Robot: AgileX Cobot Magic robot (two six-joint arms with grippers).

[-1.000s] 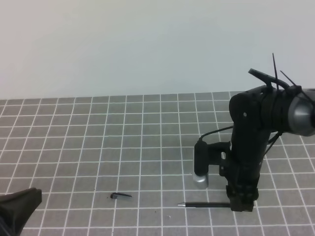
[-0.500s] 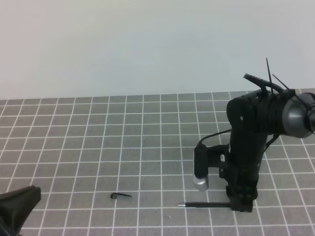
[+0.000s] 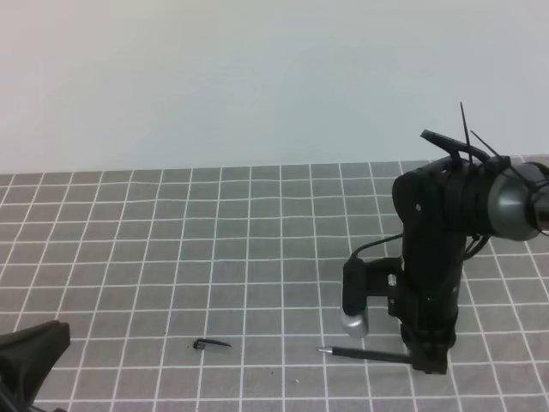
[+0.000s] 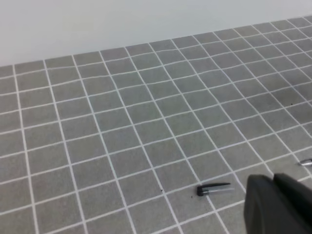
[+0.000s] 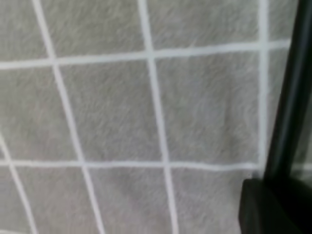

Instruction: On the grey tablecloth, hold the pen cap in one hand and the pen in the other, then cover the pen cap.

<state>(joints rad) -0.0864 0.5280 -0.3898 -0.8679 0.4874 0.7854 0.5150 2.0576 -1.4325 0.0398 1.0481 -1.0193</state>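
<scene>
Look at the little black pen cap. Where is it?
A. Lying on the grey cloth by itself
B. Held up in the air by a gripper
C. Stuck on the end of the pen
A. The pen cap lies flat on the grey tablecloth, well apart from the pen, with no gripper touching it.

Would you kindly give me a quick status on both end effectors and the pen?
Right end effector down at the pen, grip unconfirmed. Left end effector shut, empty. Pen cap alone on the grey tablecloth. Nothing between them.
</scene>
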